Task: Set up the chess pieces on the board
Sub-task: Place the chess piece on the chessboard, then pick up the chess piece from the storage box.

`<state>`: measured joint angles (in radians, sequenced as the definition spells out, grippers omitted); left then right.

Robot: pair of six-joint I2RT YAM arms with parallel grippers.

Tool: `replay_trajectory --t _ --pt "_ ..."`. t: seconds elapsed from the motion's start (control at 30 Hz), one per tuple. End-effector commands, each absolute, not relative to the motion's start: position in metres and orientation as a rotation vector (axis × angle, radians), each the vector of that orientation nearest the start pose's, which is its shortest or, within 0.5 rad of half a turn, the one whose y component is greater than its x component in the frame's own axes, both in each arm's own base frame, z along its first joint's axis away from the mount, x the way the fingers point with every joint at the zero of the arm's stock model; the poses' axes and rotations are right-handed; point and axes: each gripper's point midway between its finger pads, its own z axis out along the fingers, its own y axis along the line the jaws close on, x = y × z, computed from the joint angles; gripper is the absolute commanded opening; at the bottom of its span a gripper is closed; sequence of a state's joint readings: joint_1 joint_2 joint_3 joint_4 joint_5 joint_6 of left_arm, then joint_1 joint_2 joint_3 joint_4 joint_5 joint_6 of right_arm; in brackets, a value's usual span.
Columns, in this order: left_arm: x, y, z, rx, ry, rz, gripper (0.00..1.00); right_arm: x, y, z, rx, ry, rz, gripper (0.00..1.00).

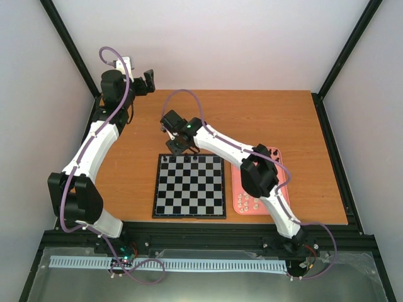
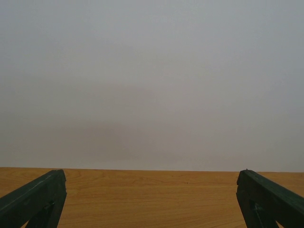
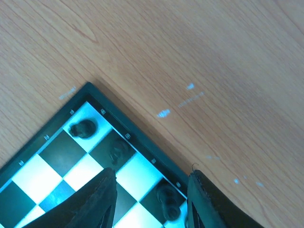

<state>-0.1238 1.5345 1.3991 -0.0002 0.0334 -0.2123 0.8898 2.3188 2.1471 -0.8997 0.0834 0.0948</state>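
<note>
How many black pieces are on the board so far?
4 seen on the board, far row: corner piece, second piece beside it, two more further along at the right gripper. More may be hidden.

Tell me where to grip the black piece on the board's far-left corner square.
Probably its upper part, from straight above: the corner piece is tiny, seems upright on the board, and another piece stands close beside it, so a side approach looks cramped.
</note>
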Motion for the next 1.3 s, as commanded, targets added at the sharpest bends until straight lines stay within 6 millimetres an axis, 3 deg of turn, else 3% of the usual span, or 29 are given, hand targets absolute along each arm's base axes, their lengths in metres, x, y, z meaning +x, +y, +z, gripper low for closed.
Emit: replay_trajectory --t 0.0,0.1,0.37,0.53,0.67,0.87,1.27 --pt "0.501 -0.068 0.391 -0.039 1.668 -0.272 1.00 0.381 0.405 0.134 -0.889 2.431 0.169 0.48" --pt "0.500 -0.067 0.392 -0.042 1.666 -0.264 1.00 0.389 0.367 0.134 -0.790 2.460 0.105 0.48" --pt "0.496 -0.067 0.395 -0.041 1.656 -0.271 1.00 0.398 0.232 0.134 -0.417 2.546 -0.059 0.46" --pt "0.499 -0.070 0.392 -0.034 1.663 -0.290 1.00 0.398 0.165 0.126 -0.214 2.595 -0.152 0.44" --pt "0.500 -0.070 0.392 -0.032 1.665 -0.288 1.00 0.397 0.123 0.109 -0.079 2.647 -0.196 0.43" --pt "0.504 -0.071 0.388 -0.031 1.675 -0.289 1.00 0.395 0.088 0.090 0.032 2.689 -0.215 0.42" --pt "0.509 -0.075 0.384 -0.021 1.689 -0.308 1.00 0.388 0.037 0.087 0.228 2.670 -0.229 0.38"
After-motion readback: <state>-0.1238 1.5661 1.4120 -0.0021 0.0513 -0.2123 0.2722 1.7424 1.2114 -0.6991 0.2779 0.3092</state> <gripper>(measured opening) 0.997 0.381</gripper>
